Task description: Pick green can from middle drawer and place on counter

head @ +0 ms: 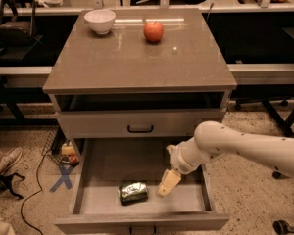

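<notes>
Bench first: the glossy grey-brown slab on top of the cabinet, and we judge it's the drop-off spot for the can. White bowl and red apple sit toward its back edge, apart from each other, so the front part of the slab is the obvious landing place. Middle drawer is pulled well out below it, its flat grey floor exposed from above, which is why an arm can get in at all. White arm extends from the right and bends down over the drawer's right wall, slanted toward the can. Upper drawer front with the black loop handle is closed, so it isn't in the way. Green can lies on its side on the drawer floor, about mid-width, near the front wall. Pincer hangs inside the drawer just beside the can on its right, not touching it, tip aimed down-left. It has hold of nothing; it is fully open. We judge this as approach, grasp not yet made. A can lying on its side may roll if nudged.
</notes>
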`<state>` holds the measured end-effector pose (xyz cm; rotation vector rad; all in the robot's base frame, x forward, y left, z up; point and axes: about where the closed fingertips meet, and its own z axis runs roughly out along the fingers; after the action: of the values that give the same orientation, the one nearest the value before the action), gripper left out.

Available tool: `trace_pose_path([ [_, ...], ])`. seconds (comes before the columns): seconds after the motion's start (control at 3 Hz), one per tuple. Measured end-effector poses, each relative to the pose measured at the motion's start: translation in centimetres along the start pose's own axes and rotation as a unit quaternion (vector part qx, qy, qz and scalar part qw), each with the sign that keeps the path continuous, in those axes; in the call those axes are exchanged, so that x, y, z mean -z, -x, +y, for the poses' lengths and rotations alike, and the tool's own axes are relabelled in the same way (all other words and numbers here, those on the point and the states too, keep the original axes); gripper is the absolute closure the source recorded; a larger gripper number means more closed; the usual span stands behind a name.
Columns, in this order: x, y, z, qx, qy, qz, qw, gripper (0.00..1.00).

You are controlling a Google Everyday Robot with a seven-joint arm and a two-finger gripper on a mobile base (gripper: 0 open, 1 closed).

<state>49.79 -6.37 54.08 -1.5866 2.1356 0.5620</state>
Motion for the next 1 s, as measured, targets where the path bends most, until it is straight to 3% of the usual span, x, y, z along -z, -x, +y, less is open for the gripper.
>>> trace_pose_path([
  [0.33, -4.6, 1.5, -0.8, 0.038, -0.012, 0.012, 0.9991, 0.0],
  [0.67, -4.6, 1.5, -0.8, 0.038, -0.012, 0.012, 0.9991, 0.0],
  [1.0, -6.6, 0.6, -0.9, 0.061, -0.021, 0.029, 0.9975, 0.0],
])
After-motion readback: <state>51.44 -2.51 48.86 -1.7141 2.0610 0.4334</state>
